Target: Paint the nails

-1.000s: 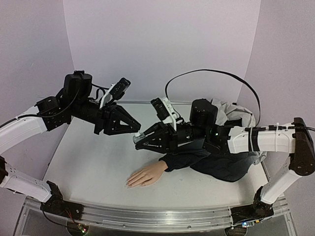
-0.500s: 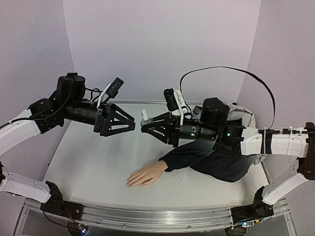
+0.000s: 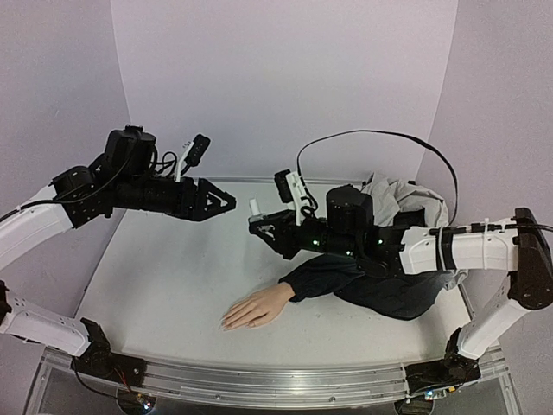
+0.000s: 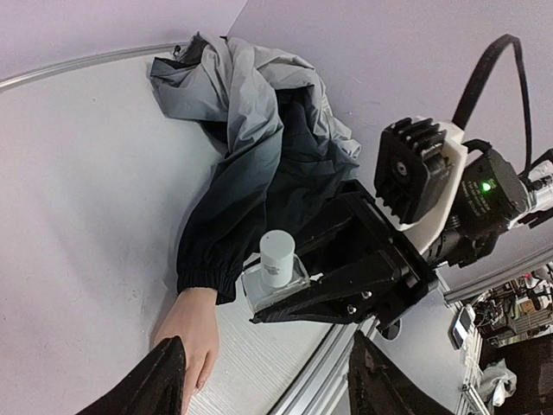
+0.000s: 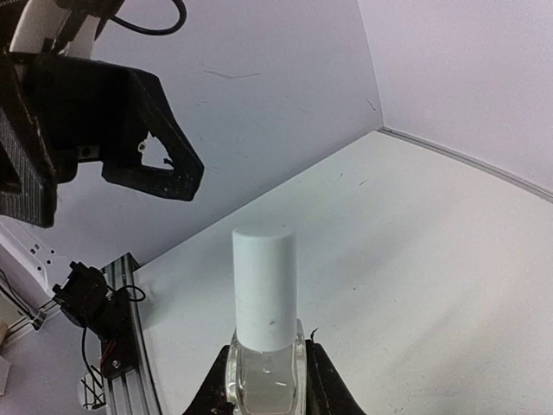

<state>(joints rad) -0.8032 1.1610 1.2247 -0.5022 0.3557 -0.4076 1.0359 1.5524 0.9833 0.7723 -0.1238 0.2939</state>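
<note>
Nails (image 3: 226,322) lie on the tabletop (image 3: 164,285) at 7 o'clock of the right gripper (image 3: 257,226) (clamped on a bottle (image 5: 263,303)); the left gripper (image 3: 229,203) gapes empty.

1. Mannequin hand (image 3: 255,309) lies on the table (image 3: 164,285), fingers toward 8 o'clock.
2. Jacket (image 3: 406,290) lies at its 3 o'clock, sleeve meeting the wrist.
3. Bottle (image 3: 256,209), in the right gripper (image 3: 259,225), is at the hand's 12 o'clock.
4. Left gripper (image 3: 226,204) is at the bottle's 9 o'clock, apart from it.

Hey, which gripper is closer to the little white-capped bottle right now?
Right. The right gripper is shut on the bottle itself; the left gripper hangs open on the bottle's left side, facing it but not touching.
</note>
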